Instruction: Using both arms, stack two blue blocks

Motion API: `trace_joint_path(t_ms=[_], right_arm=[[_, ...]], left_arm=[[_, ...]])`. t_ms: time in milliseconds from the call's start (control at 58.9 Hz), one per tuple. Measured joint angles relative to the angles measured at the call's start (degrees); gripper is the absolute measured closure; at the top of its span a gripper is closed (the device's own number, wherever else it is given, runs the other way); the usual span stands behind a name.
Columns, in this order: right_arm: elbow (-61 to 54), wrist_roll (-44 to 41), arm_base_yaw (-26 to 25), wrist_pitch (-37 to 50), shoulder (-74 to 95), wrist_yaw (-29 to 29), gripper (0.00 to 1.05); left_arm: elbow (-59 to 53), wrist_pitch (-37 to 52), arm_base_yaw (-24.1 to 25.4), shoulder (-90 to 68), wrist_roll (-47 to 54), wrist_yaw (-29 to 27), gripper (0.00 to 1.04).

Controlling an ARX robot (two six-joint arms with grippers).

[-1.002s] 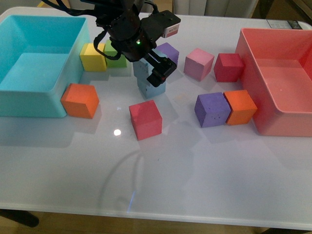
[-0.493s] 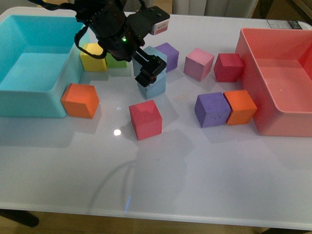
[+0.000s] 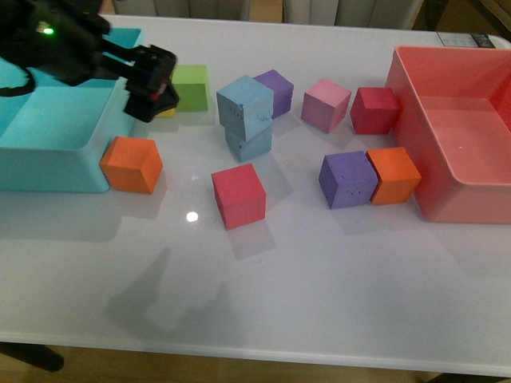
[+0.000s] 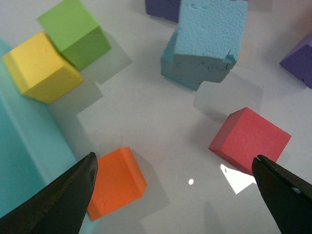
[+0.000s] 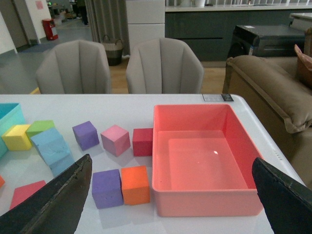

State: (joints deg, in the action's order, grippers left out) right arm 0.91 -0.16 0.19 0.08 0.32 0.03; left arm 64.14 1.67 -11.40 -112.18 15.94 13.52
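Note:
Two sky-blue blocks stand stacked in the middle of the table, the upper block [image 3: 244, 102] resting slightly askew on the lower block [image 3: 251, 143]. The stack also shows in the left wrist view [image 4: 209, 36] and the right wrist view [image 5: 51, 144]. My left gripper [image 3: 153, 86] is open and empty, well left of the stack, by the turquoise bin's corner. In its wrist view the left gripper [image 4: 178, 195] hangs over bare table between an orange cube and a red cube. My right gripper [image 5: 170, 204] is open and empty, held high, and is out of the front view.
A turquoise bin [image 3: 48, 152] stands at the left, a pink-red bin [image 3: 415, 159] at the right. Around the stack lie a green cube [image 3: 190, 86], an orange cube [image 3: 132, 164], a red cube [image 3: 238, 195], purple cubes [image 3: 348, 179], a pink cube [image 3: 326, 104], a crimson cube [image 3: 374, 109] and another orange cube [image 3: 394, 175].
My left gripper has let go of the upper blue block and drawn away to the left, toward the turquoise bin. The two blue blocks stay stacked.

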Motion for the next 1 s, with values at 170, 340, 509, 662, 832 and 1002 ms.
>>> trace_joint_path(t_ms=[170,340,509,662,832,1002], right_arm=[[0.0,0.0,0.0,0.0,0.0,0.1,0.09],[0.0,0.0,0.0,0.0,0.0,-0.1,0.09],[0.0,0.0,0.0,0.0,0.0,0.0,0.09],[0.0,0.0,0.0,0.0,0.0,0.0,0.09],[0.0,0.0,0.0,0.0,-0.1,0.0,0.09],[0.0,0.0,0.0,0.0,0.0,0.0,0.09]], left_arm=[[-29.2,49.9,3.6,5.8,-12.0,-20.0,0.37],[-42.6,73.4,5.5,16.0,-15.0,-19.3,0.65],[-50.1,71.7,6.6,23.7,-15.8,-17.8,0.91],[-50.8,71.7,7.0,25.5,-15.8,-17.8,0.63],[-54.5,67.9,8.7,32.0,-15.8,-15.0,0.91],[-57.4,57.8,11.1,45.4,-15.9,-13.7,1.03]])
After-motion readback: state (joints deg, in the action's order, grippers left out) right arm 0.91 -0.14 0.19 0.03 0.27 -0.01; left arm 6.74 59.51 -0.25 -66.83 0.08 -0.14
